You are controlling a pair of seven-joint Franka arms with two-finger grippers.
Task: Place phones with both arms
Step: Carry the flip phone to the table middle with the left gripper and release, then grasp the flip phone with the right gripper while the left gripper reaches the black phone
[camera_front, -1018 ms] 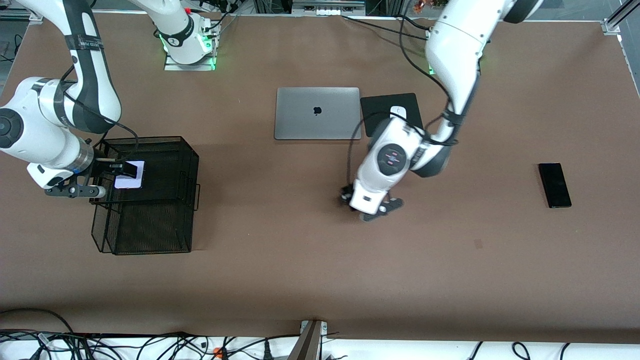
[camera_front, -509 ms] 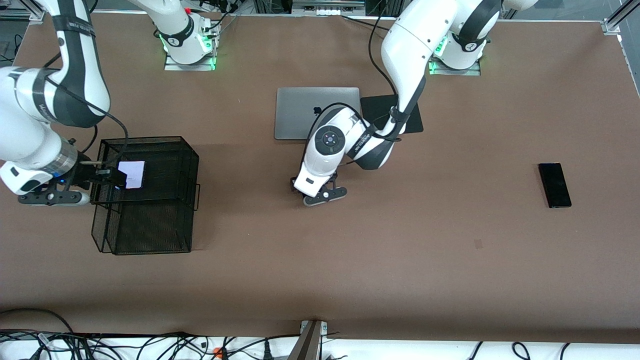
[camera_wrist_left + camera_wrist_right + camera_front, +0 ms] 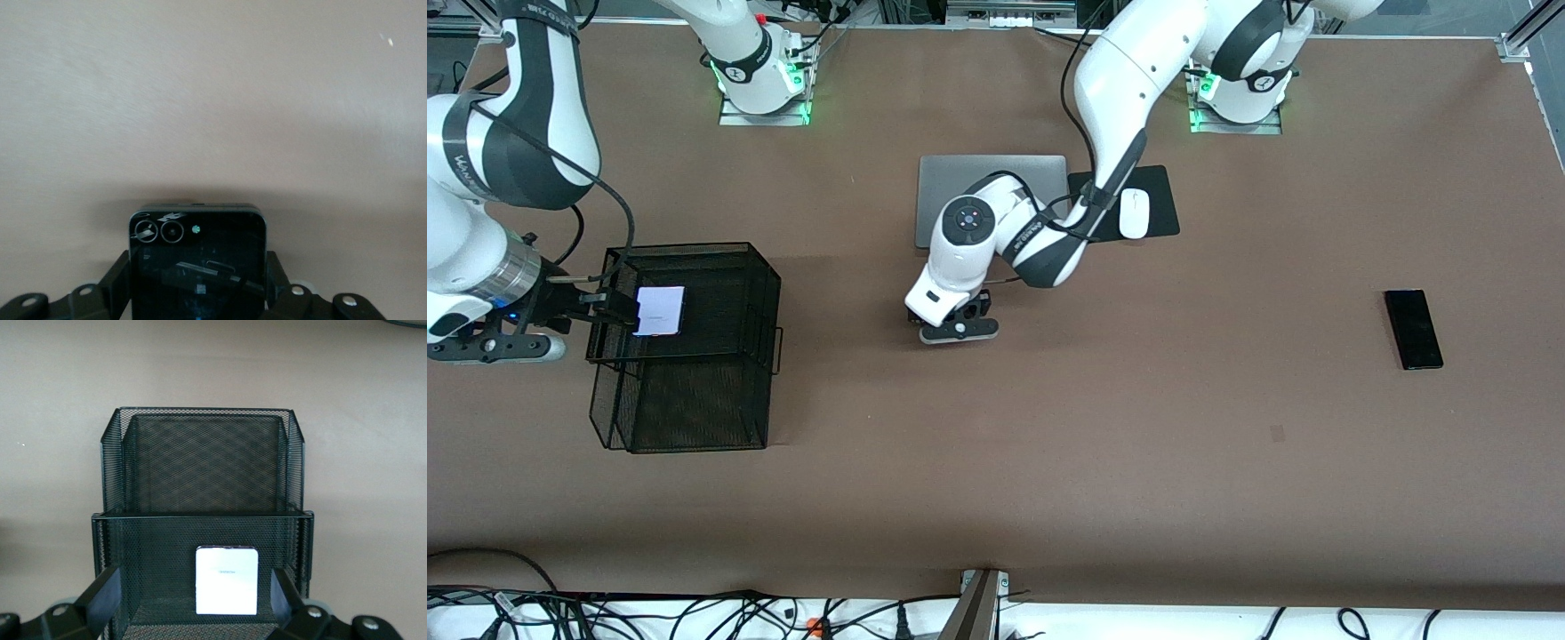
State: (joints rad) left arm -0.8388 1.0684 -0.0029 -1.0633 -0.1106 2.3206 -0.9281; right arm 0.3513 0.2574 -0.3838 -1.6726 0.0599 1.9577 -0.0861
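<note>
A pale-lilac phone (image 3: 659, 311) (image 3: 227, 580) lies flat in the upper tier of a black mesh basket (image 3: 694, 249) (image 3: 200, 515). My right gripper (image 3: 609, 307) (image 3: 195, 588) stands open at the basket's rim toward the right arm's end of the table, with its fingers apart from that phone. My left gripper (image 3: 958, 322) (image 3: 198, 293) hangs low over bare table in front of the laptop, shut on a small squarish black phone (image 3: 197, 253) by its two sides. A long slim black phone (image 3: 1413, 328) lies on the table toward the left arm's end.
A silver laptop (image 3: 996, 171) lies closed at mid-table, partly covered by the left arm. Beside it a white mouse (image 3: 1133, 213) sits on a black pad (image 3: 1160, 191). The basket has a lower tier (image 3: 694, 409) nearer the front camera.
The left arm has carried the black phone across the table toward the basket. The right gripper has drawn back from the lilac phone, which stays in the basket.
</note>
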